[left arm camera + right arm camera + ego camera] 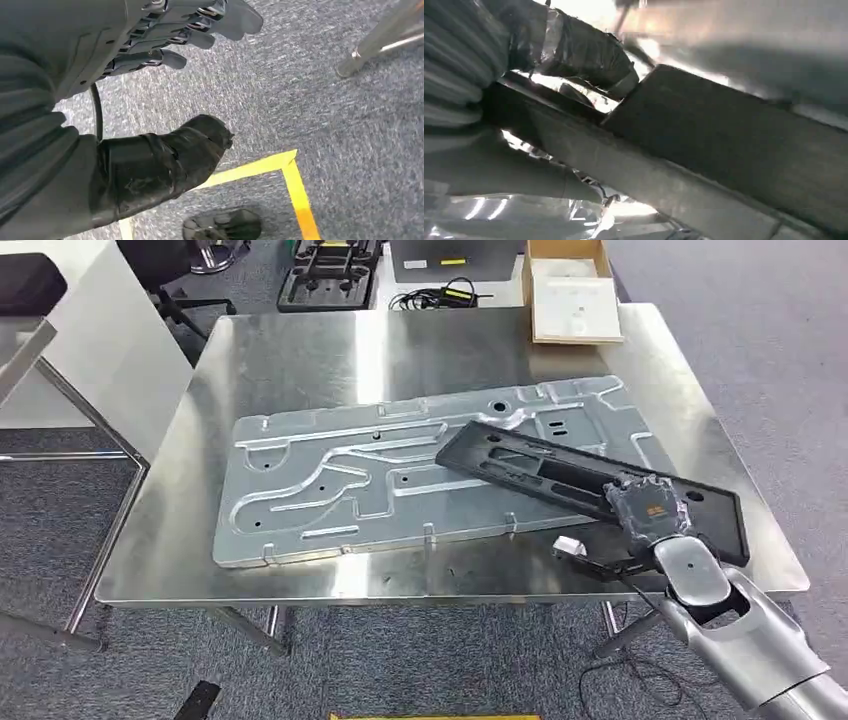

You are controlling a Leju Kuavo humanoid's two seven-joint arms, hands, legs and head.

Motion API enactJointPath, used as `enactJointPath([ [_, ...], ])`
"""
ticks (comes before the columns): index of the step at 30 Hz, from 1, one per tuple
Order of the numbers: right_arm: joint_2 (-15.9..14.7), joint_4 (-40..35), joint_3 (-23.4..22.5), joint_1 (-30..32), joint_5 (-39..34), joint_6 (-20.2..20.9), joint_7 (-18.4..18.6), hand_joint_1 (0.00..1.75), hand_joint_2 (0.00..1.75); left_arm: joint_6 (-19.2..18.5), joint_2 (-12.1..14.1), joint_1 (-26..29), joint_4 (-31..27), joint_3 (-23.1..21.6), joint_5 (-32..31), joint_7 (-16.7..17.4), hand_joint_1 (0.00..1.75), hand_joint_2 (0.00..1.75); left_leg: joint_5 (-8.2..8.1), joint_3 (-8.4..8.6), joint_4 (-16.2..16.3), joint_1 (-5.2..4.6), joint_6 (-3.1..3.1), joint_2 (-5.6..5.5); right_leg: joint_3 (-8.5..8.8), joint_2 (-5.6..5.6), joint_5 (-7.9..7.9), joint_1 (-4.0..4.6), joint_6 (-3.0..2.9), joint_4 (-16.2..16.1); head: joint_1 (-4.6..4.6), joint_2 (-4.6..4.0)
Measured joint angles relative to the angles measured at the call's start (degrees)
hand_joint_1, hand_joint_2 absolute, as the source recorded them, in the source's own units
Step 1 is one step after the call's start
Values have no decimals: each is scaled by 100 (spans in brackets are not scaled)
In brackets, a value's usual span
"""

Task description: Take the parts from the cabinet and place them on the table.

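Note:
A long black plastic part (540, 465) lies slantwise across a large silver stamped panel (330, 480) on the steel table (300, 350). My right hand (650, 508) grips the black part near its right end, close to the table's front right edge. In the right wrist view the thumb (589, 50) is beside the edge of the black part (724, 140) and the fingers are hidden. My left hand (165, 30) hangs low over the carpet, fingers apart, holding nothing.
An open cardboard box (572, 295) stands at the table's far edge, with black cables (440, 295) and a black moulded tray (325, 275) to the left of it. White furniture (90, 330) stands at the left. Yellow floor tape (295, 185) and a table leg (380, 45) are near my left hand.

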Motion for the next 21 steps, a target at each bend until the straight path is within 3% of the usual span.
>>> enactJointPath([
  [2,0,37,-31,31,-147,24,31,175,175,-53,15,-29,0,0,-11,57,0,175,534,428,-932,-17,78,-2,67,9,-30,9,10,0,-2,0],
  [3,0,61,-64,51,-215,35,44,175,175,-70,22,-43,0,2,-20,105,0,175,596,573,-1290,-35,140,-6,84,8,-42,3,28,-4,0,0],
  [4,-2,96,-94,64,-254,46,48,0,0,-83,42,-48,2,0,-24,138,0,175,552,660,-1381,-62,156,-1,67,8,-56,40,53,12,11,0],
  [6,-5,158,-123,111,-271,70,61,0,0,-101,44,-69,2,0,-42,151,0,175,544,655,-1400,-80,162,-1,67,9,-41,11,100,-8,9,0],
  [7,-5,179,-138,132,-276,70,63,0,0,-105,46,-70,2,0,-44,153,0,175,546,659,-1409,-82,185,-1,78,10,-32,5,131,-27,4,0],
  [8,-15,203,-151,138,-301,68,66,0,0,-105,48,-63,2,0,-52,157,0,175,592,713,-1498,-30,228,15,78,15,-45,51,172,-26,9,0],
  [9,-22,225,-177,168,-358,68,81,0,0,-83,46,-62,2,0,-61,168,0,175,618,744,-1543,-26,243,27,41,6,-119,16,189,77,9,0],
  [10,-35,245,-206,167,-398,70,83,0,0,-37,46,-71,2,0,-68,181,0,175,625,753,-1563,-14,277,32,-65,2,-287,11,208,321,29,0],
  [12,-37,289,-260,196,-496,68,112,0,0,133,46,-75,2,0,-59,208,0,175,618,756,-1561,-14,298,32,-490,1,-707,-16,249,1220,31,0],
  [13,-37,302,-276,235,-538,68,127,0,0,173,46,-69,2,0,-41,212,0,0,615,756,-1559,-13,300,32,-690,1,-823,-32,276,1609,24,0],
  [14,-37,315,-282,268,-575,66,133,0,0,199,44,-61,2,0,-28,214,0,0,611,759,-1555,-8,298,31,-765,0,-800,-53,300,1724,33,0],
  [15,-37,324,-291,287,-588,64,136,0,0,210,42,-52,2,0,0,214,0,0,601,769,-1549,-1,285,29,-701,-3,-640,-77,322,1569,28,0],
  [17,-39,332,-319,289,-617,57,149,0,0,223,39,-47,2,0,11,219,0,0,551,786,-1491,31,230,23,-246,-13,-131,-126,362,656,31,0],
  [18,-39,332,-352,290,-682,46,164,0,0,227,42,-47,2,0,11,223,0,0,508,781,-1437,34,188,18,-12,-20,30,-155,384,173,35,0],
  [19,-35,339,-385,278,-790,11,184,0,0,225,57,-50,2,2,15,232,0,0,473,738,-1374,-1,138,9,80,-9,-97,-94,376,52,42,0],
  [20,-37,328,-433,289,-993,-57,206,0,0,210,57,-48,2,2,31,245,0,0,471,723,-1365,3,118,7,51,1,-75,-111,298,69,28,0],
  [21,-26,328,-489,312,-1214,-127,232,0,0,186,57,-46,2,2,46,256,0,0,485,722,-1377,1,92,5,38,1,-76,-98,271,69,28,0],
])
